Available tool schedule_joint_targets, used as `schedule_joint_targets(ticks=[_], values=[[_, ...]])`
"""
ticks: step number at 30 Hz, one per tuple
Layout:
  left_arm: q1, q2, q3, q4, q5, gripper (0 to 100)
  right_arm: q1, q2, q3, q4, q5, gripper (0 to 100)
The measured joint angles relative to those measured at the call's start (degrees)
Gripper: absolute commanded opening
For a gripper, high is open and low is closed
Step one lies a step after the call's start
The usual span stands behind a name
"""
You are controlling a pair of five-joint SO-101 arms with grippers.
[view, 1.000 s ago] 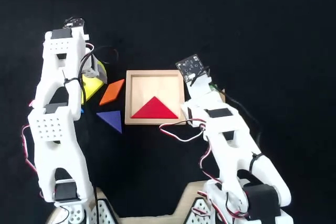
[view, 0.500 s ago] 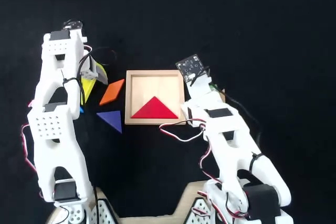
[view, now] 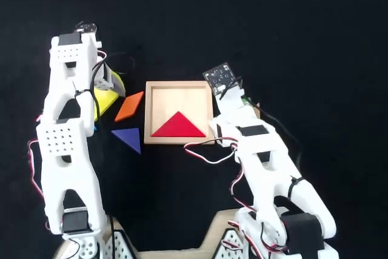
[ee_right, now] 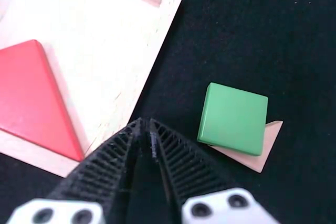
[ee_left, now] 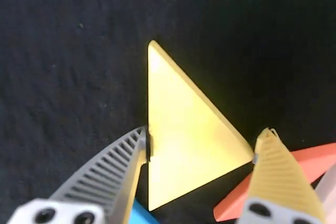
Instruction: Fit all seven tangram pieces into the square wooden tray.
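The square wooden tray (view: 179, 89) (ee_right: 113, 40) lies mid-table with a red triangle (view: 177, 125) (ee_right: 29, 98) inside, along its near edge. My left gripper (ee_left: 202, 148) (view: 107, 91) is closed on a yellow triangle (ee_left: 181, 140) (view: 108, 99) left of the tray, one finger on each of two edges. An orange parallelogram (view: 129, 106) (ee_left: 310, 169) and a dark blue triangle (view: 128, 138) lie between the yellow piece and the tray. My right gripper (ee_right: 146, 129) is shut and holds nothing, just off the tray's right edge. Beside it a green square (ee_right: 233, 119) rests on a tan triangle (ee_right: 269, 142).
A light blue piece (ee_left: 140, 216) peeks out beneath my left gripper. The black cloth behind the tray and to the far right is bare. The right arm's white wrist (view: 233, 113) covers the tray's right rim, and a loose cable (view: 203, 150) trails in front of the tray.
The left arm has shifted slightly. The yellow triangle looked narrower half a second ago and now looks broad again. The right arm and the other pieces have not moved.
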Motion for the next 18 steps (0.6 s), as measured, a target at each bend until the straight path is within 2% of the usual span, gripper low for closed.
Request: schedule_joint_targets(ticks=[10,14,18], values=[[-0.18,9.05,-15.91,8.53,-3.25,31,0.00,0.00,0.00,0.00,0.00,1.1],[-0.18,11.78,-20.92,10.99,-3.78,28,0.00,0.00,0.00,0.00,0.00,1.1],[-0.26,12.57,-24.97,12.75,-3.69,30,0.00,0.00,0.00,0.00,0.00,1.1]])
